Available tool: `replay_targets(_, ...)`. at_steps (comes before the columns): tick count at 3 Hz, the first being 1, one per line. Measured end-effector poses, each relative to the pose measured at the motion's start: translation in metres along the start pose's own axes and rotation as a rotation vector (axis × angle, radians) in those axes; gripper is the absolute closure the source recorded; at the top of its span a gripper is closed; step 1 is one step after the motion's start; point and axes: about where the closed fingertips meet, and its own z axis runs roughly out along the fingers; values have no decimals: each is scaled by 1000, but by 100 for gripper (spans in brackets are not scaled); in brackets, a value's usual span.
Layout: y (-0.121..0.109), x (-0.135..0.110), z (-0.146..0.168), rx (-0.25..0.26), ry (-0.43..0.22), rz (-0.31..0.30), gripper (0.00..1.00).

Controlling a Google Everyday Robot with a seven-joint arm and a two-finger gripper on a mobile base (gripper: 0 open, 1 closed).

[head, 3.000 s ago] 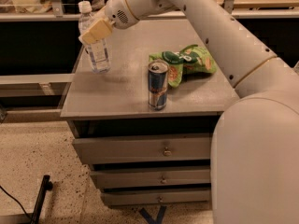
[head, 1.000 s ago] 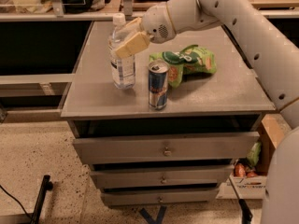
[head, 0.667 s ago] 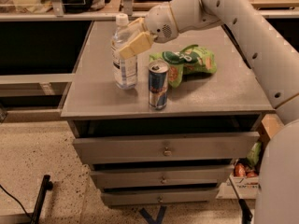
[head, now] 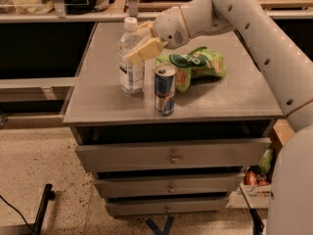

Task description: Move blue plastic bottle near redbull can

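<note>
The blue plastic bottle [head: 131, 62], clear with a white cap and pale label, stands upright on the grey cabinet top [head: 98, 102], just left of the redbull can [head: 165, 89]. The can is slim, blue and silver, and stands near the front edge. My gripper [head: 142, 44] comes in from the right at the bottle's upper body, with its tan fingers [head: 145, 51] on either side of it. The white arm reaches across from the upper right.
A green snack bag [head: 195, 66] lies behind and right of the can. The cabinet has several drawers below, the top one [head: 171, 153] slightly open. A box with items [head: 257, 173] sits on the floor at right. Shelving stands behind.
The bottle, now let go by my opening gripper, has moved from the cabinet's far left toward the can and now stands beside it. The can and snack bag have not moved.
</note>
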Motion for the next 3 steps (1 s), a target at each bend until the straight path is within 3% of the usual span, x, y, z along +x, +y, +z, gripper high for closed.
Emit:
replay_targets(1, 3, 2, -2, -14, -8, -17, 12)
replay_targets(2, 4, -1, 2, -44, 0, -36, 0)
replay_targets(3, 1, -9, 5, -39, 5, -40, 0)
